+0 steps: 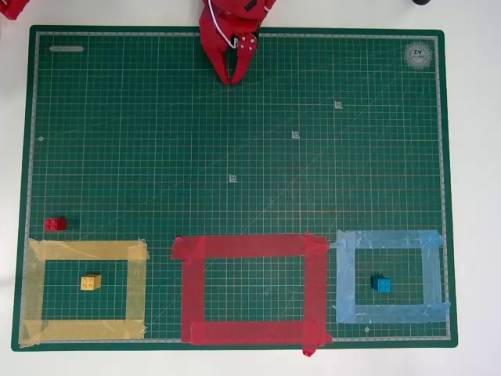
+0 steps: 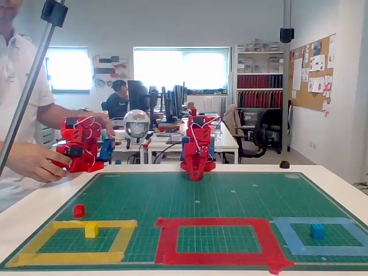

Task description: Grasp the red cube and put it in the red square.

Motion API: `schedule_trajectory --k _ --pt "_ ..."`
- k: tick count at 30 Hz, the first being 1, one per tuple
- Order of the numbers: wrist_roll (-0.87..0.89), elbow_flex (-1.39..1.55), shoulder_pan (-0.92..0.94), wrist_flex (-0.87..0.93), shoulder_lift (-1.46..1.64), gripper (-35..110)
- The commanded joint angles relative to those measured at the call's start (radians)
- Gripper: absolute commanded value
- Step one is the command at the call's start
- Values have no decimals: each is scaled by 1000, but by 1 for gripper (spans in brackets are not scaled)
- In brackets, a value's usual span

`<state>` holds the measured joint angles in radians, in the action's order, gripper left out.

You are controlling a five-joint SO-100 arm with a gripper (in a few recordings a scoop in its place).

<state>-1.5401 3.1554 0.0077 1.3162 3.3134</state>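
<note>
In the overhead view the gripper (image 1: 232,78) hangs at the mat's top edge, jaws nearly closed and empty. The red cube (image 1: 55,224) lies well apart, down and far left of them, just above the yellow tape outline (image 1: 84,250), left of the red square (image 1: 250,247).

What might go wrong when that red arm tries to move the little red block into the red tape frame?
The red cube sits close to the yellow tape outline, far from the gripper, so a long reach might nudge it instead of grasping it. The cube is tiny, so the fingers could miss it or let it slip. Dropped early, it might land on the tape of the red square, not inside.
</note>
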Motion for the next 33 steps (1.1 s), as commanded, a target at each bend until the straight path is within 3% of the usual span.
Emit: schedule_trajectory --k 1,16,20,24,33 --pt "-15 5 25 18 37 0" --pt "-20 5 12 15 37 -1" --pt "-18 -74 21 -81 -35 -1" --pt "-17 -365 23 -115 -285 -1" --pt "20 -1330 87 -95 -1235 -1"
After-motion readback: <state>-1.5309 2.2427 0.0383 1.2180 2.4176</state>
